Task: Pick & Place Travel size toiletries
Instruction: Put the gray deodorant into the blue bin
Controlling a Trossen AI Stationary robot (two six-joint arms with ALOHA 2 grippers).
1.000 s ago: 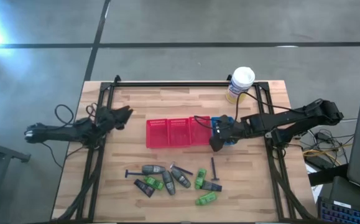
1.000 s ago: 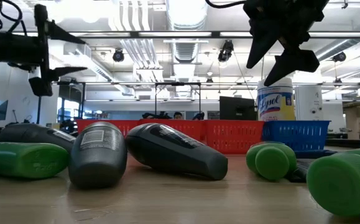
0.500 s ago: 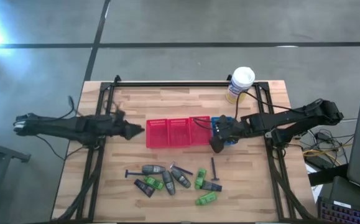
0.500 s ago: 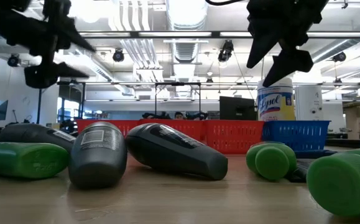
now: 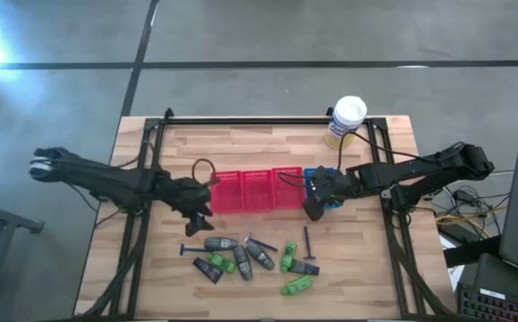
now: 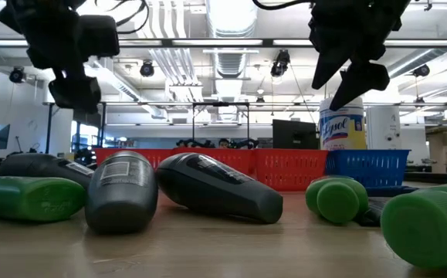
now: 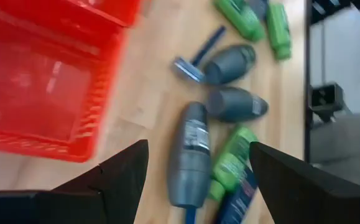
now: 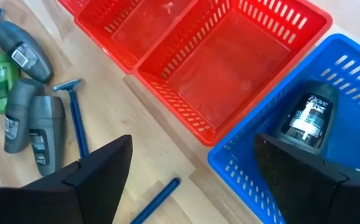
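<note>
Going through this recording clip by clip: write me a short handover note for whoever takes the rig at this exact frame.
Left gripper: open, empty, over the table beside the red basket's left end, just above the pile.
Right gripper: open, empty, at the blue basket's front edge.
Done: one grey mini bottle lies in the blue basket. The red basket shows nothing inside.
Left: the pile at the table's front: grey mini bottles, green tubes, razors and a small black tube, all loose on the wood.
The white-and-yellow canister stands at the back edge, clear of the work.
</note>
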